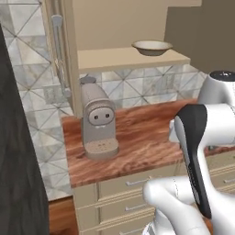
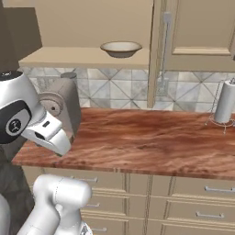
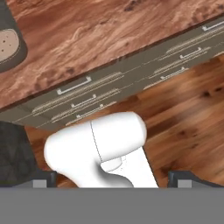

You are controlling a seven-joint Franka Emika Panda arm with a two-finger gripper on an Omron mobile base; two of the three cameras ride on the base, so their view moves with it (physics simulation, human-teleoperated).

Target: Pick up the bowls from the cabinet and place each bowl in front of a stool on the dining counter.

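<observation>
One wide, shallow cream bowl (image 1: 152,47) (image 2: 121,48) with a brownish rim sits on the bottom shelf of the open cabinet (image 1: 114,23) (image 2: 82,23). The cabinet's door (image 1: 69,55) (image 2: 158,50) is swung out, its long grey bar handle (image 1: 57,41) (image 2: 165,50) showing. My gripper (image 3: 114,178) is open and holds nothing. It points down at the drawer fronts and the wood floor, well below the bowl and away from it. The stool and the dining counter are out of view.
A grey coffee machine (image 1: 96,119) (image 2: 64,110) stands on the reddish wood counter (image 1: 137,137) (image 2: 147,142) under the cabinet. A paper towel roll (image 2: 226,102) stands at the right. A closed cabinet door (image 2: 202,27) is right of the open one. A dark tall panel (image 1: 18,160) borders the left.
</observation>
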